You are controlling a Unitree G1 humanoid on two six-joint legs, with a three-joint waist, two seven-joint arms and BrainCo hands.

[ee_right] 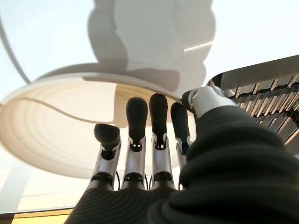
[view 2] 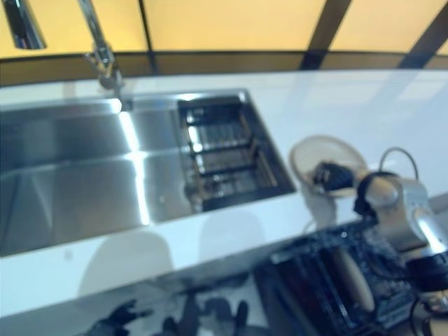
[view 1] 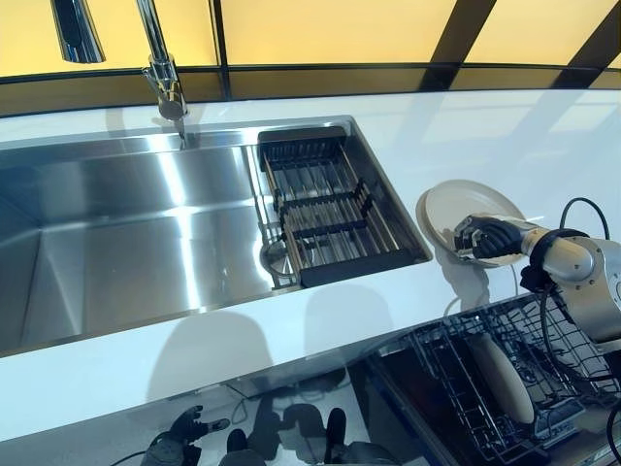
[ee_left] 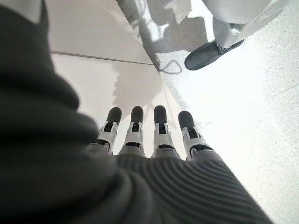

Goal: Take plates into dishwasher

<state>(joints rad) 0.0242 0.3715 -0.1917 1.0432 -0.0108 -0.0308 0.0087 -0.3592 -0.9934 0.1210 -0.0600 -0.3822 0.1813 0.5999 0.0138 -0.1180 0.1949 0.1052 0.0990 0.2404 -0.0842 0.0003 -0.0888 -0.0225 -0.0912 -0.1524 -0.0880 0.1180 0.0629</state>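
A cream plate (view 1: 454, 200) lies flat on the white counter, to the right of the sink. My right hand (view 1: 485, 236) grips its near-right part. In the right wrist view its fingers (ee_right: 159, 116) reach out straight over the plate's inside (ee_right: 60, 126), and the thumb sits at the rim; this hand is nearly closed. Below the counter edge, the pulled-out dishwasher rack (view 1: 451, 354) of dark wire holds another pale plate (view 1: 503, 379) standing on edge. My left hand (view 1: 179, 439) hangs low by the floor with straight fingers (ee_left: 159, 123), holding nothing.
A steel sink (view 1: 126, 243) takes up the left of the counter, and a black drying rack (view 1: 330, 209) sits in its right end. The faucet (view 1: 165, 83) rises behind it. Bare white counter (view 1: 505, 136) lies beyond the plate.
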